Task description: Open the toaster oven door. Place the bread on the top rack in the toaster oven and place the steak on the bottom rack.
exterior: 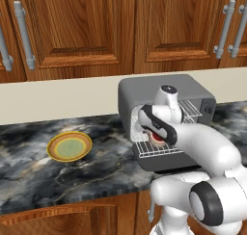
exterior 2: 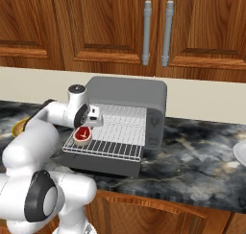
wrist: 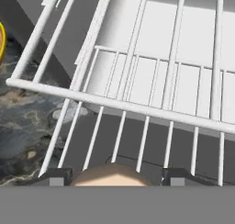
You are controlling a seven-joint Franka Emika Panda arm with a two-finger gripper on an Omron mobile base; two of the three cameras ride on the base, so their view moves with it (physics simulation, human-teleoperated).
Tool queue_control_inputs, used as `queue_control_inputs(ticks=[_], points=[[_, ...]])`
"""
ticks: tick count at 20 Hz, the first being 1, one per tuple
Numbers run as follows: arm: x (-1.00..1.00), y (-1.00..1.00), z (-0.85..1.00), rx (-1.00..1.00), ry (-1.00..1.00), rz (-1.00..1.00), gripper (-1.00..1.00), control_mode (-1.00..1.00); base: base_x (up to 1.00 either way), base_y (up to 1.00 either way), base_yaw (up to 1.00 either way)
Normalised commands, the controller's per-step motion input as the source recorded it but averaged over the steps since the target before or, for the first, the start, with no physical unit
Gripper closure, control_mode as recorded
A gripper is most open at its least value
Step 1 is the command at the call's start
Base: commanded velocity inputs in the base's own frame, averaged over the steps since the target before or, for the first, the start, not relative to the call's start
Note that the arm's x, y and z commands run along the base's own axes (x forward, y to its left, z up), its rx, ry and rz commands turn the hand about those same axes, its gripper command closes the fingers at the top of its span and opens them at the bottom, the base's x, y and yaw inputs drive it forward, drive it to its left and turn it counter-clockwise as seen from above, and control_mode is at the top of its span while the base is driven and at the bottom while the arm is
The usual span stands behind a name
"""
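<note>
**Kitchen counter, toaster oven open**

Gripper (exterior 2: pixel 85 128): jaws spread wide around the steak (exterior 2: pixel 82 134) on the pulled-out lower rack (exterior 2: pixel 115 149). Yellow-green plate (exterior: pixel 69 146): left, on black marbled countertop (exterior: pixel 29 171). Toaster oven (exterior 2: pixel 127 93): grey, door (exterior 2: pixel 103 166) folded down. Wooden cabinets (exterior: pixel 82 27) above. No legible writing.

Light is even and fairly bright in all three views, flat as rendered scenes are, with no visible lamp. The wooden cabinet doors (exterior: pixel 82 27) carry a soft sheen and no hard glare. The dark marble worktop (exterior: pixel 96 166) shows faint pale reflections. A soft shadow lies under the toaster oven (exterior 2: pixel 126 91) at lower centre of the right base view. Its pale interior reads brightest in the hand view, where the wire rack (wrist: pixel 137 106) is slightly soft and blocky. Edges elsewhere are crisp, without lens distortion at the borders.
</note>
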Motion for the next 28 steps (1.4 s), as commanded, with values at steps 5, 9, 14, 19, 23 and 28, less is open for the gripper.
queue_control_inputs(ticks=[5,9,14,19,23,28], points=[[0.27,-0.3,-0.09,-0.03,0.0,-0.03,1.0,-1.0,0.0,0.0,0.0],[0.13,-0.17,-0.25,-0.03,-0.01,-0.02,1.0,-1.0,0.0,0.0,0.0],[0.1,-0.18,-0.28,-0.05,-0.06,0.0,1.0,-1.0,0.0,0.0,0.0],[0.0,-0.17,-0.21,-0.01,-0.08,0.0,1.0,-1.0,0.0,0.0,0.0],[-0.07,-0.09,-0.13,0.0,-0.08,-0.01,1.0,-1.0,0.0,0.0,0.0],[-0.21,-0.03,-0.04,0.0,-0.04,-0.03,-1.0,-1.0,0.0,0.0,0.0]])
